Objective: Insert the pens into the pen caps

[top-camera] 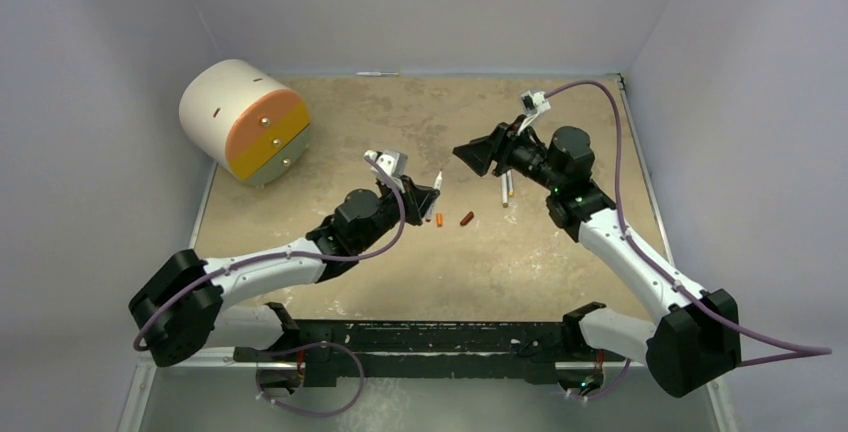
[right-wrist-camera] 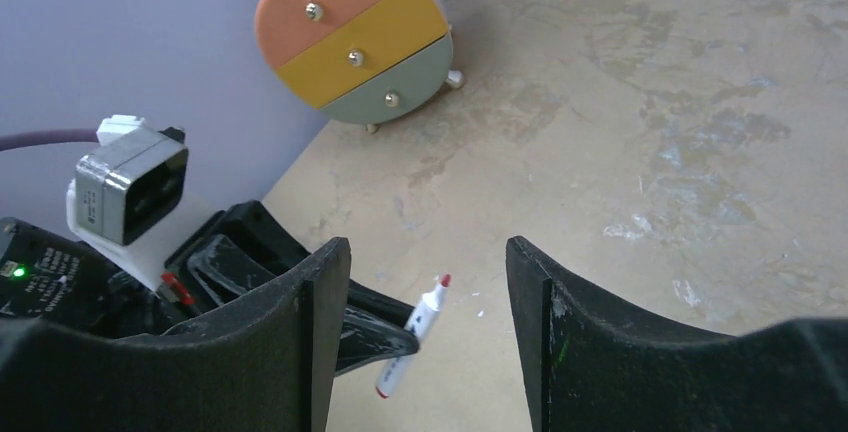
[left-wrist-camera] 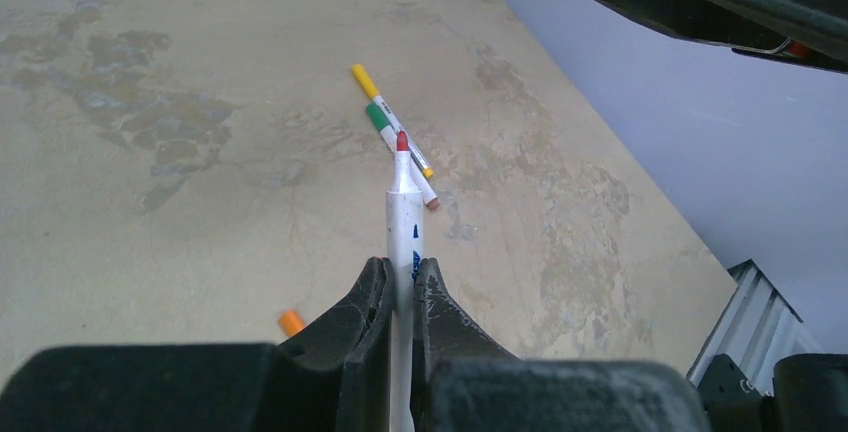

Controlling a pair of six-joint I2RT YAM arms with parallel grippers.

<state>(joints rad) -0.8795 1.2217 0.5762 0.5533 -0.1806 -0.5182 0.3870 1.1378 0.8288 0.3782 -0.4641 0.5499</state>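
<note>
My left gripper [left-wrist-camera: 402,267] is shut on a white pen [left-wrist-camera: 404,202], whose bare red tip points away from the wrist. From above, that pen [top-camera: 437,187] hangs over the table's middle in the left gripper [top-camera: 430,197]. An orange pen cap [top-camera: 439,219] and a dark red pen cap [top-camera: 467,218] lie just in front of it. Two more pens lie crossed beyond the held tip, one wearing a yellow cap [left-wrist-camera: 365,80], one a green cap [left-wrist-camera: 378,117]. My right gripper [top-camera: 472,155] stands open with nothing in it, facing the held pen [right-wrist-camera: 420,327] from a short distance.
A round white drawer chest [top-camera: 245,120] with orange and yellow fronts stands at the back left. Another pen [top-camera: 377,74] lies along the far wall. The orange cap [left-wrist-camera: 291,322] sits just in front of my left fingers. The table's right edge [left-wrist-camera: 690,252] runs far from them.
</note>
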